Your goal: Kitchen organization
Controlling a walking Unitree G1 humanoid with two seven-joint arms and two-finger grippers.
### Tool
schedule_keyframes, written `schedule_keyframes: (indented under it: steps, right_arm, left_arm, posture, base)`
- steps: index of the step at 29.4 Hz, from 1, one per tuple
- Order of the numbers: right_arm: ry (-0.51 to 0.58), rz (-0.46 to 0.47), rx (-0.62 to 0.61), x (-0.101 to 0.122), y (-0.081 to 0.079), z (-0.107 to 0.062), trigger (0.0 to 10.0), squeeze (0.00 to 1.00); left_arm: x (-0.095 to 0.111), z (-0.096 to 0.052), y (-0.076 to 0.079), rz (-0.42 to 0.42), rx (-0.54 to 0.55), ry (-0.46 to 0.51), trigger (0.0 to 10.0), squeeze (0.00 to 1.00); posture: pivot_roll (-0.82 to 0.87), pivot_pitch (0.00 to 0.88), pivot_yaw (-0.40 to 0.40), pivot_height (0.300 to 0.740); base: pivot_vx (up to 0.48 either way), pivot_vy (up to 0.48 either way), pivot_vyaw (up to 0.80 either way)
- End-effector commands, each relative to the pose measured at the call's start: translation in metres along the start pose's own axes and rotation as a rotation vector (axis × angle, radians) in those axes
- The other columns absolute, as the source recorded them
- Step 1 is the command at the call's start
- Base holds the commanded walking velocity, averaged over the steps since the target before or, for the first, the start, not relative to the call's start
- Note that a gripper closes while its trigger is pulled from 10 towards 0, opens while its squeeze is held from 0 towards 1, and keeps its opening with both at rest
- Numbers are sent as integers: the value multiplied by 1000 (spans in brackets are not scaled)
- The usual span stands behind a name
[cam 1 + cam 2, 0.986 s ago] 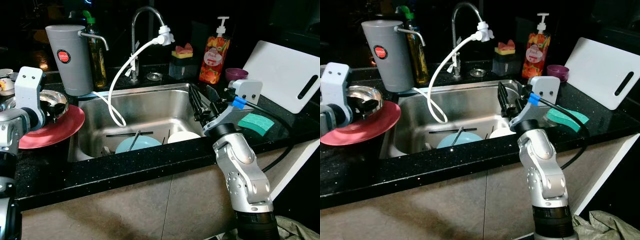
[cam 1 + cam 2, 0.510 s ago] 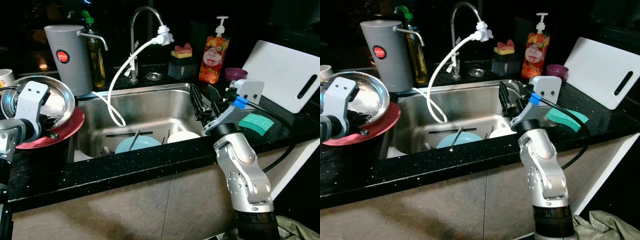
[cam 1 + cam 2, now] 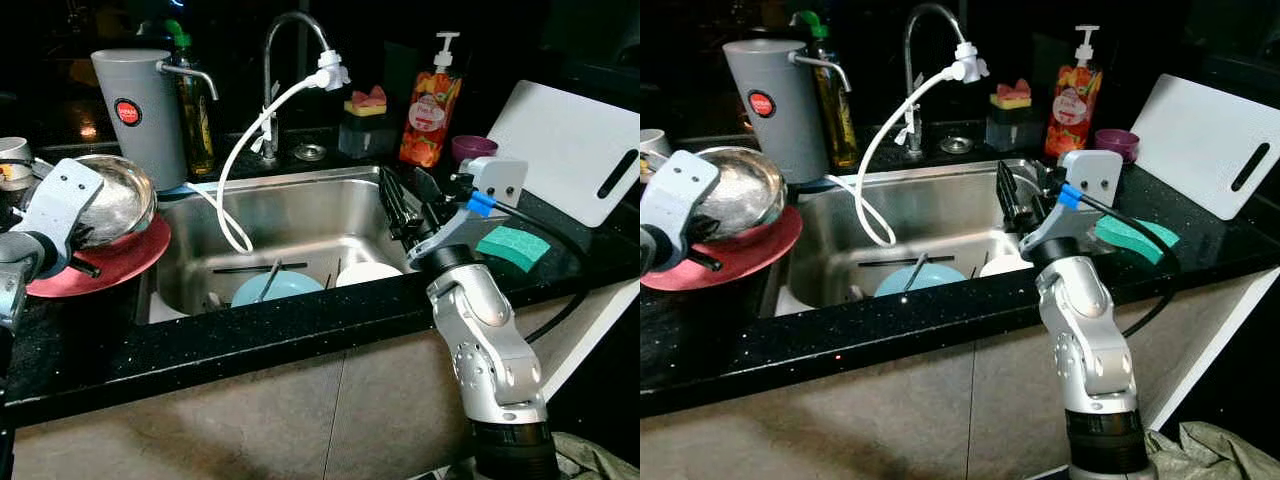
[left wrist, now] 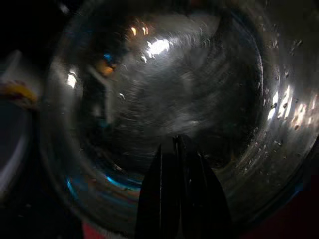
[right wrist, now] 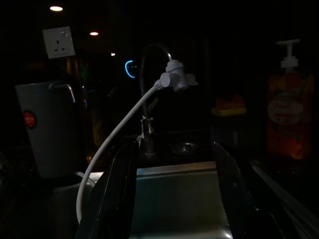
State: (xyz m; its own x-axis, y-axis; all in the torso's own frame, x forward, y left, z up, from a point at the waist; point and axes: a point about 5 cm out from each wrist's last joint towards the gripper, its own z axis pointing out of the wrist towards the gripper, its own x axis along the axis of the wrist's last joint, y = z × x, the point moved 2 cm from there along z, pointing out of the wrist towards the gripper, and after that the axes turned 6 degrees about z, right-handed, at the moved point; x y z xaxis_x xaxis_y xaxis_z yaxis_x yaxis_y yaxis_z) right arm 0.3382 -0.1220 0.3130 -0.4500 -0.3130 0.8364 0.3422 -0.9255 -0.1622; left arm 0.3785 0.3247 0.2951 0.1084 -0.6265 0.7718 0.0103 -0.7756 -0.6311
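On the counter left of the sink (image 3: 300, 215), a steel bowl (image 3: 115, 205) is seen resting tilted on a red plate (image 3: 120, 255), its open side turned toward the left gripper (image 4: 182, 164). From the left wrist view the two black fingers are pressed together, tips reaching into the bowl's hollow near its lower wall; whether the rim is pinched cannot be told. The left wrist housing sits just in front of the bowl, partly covering it. Over the sink's right edge the right gripper (image 3: 405, 205) is held with fingers spread apart, nothing between them, pointed toward the faucet (image 3: 285, 60) and its white hose (image 3: 240, 160). In the basin a blue plate (image 3: 275, 288) and a white bowl (image 3: 368, 272) lie side by side. Behind the sink stand a grey jug (image 3: 140, 110), an oil bottle (image 3: 195, 110) and a soap pump (image 3: 428, 105). A green sponge (image 3: 512, 247) and white board (image 3: 570, 150) are on the right counter.
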Motion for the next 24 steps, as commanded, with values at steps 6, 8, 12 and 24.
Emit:
schedule_keyframes:
  steps: [6,8,12,24]
  right_arm:
    - [-6,3,94,0,-14,2,10000,0]
    - [-9,5,107,0,-16,1,10000,0]
    - [-95,9,371,-13,-53,-12,10000,0]
    - [-327,-2,564,-49,-75,-26,10000,0]
  left_arm:
    - [31,-5,1,121,-26,147,10000,0]
    - [33,-6,0,126,-24,153,10000,0]
    - [49,-11,-3,96,-64,217,10000,0]
    - [40,-20,-12,131,-224,160,10000,1000]
  posture:
    - [55,77,-11,740]
    - [55,77,-11,740]
    - [57,74,-14,740]
    - [70,66,-17,740]
  base:
    - [0,0,0]
    - [0,0,0]
    - [0,0,0]
    - [0,0,0]
